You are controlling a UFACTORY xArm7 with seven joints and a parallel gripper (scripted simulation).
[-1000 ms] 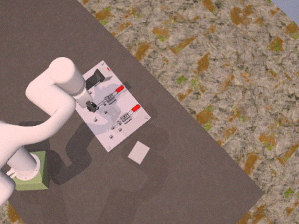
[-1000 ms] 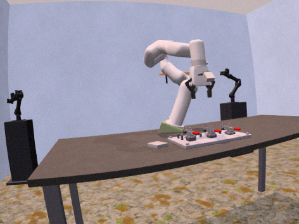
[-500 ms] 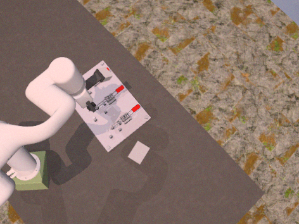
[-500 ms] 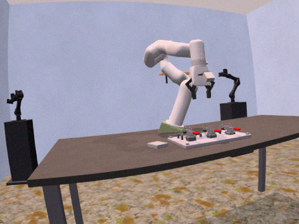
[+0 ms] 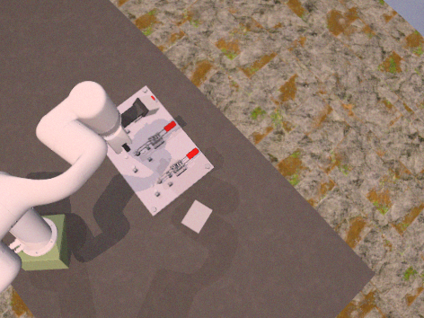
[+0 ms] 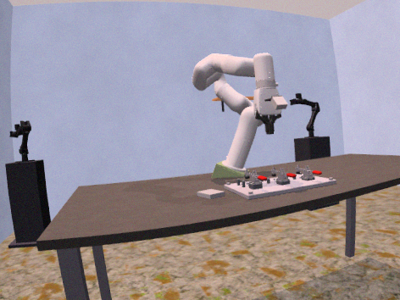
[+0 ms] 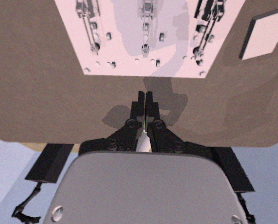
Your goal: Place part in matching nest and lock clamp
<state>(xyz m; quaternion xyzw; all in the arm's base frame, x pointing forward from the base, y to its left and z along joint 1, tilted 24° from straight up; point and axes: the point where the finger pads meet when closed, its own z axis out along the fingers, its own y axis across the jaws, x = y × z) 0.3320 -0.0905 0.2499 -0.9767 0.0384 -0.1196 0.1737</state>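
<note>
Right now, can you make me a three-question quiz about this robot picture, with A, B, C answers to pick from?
1. Where does the flat grey part lie?
A. On the table beside the white fixture
B. In a nest under a clamp
C. In the end effector

2. What colour are the clamp handle tips?
A. Blue
B. Red
C. Yellow

3. How is the end effector now?
A. Wide open
B. Shut on the part
C. Shut, holding nothing

Answers:
1. A, the top view shows it on the table just off the fixture's edge.
2. B, bright red tips show on the fixture.
3. C, the wrist view shows its fingers together, high above the table, with nothing between them.
</note>
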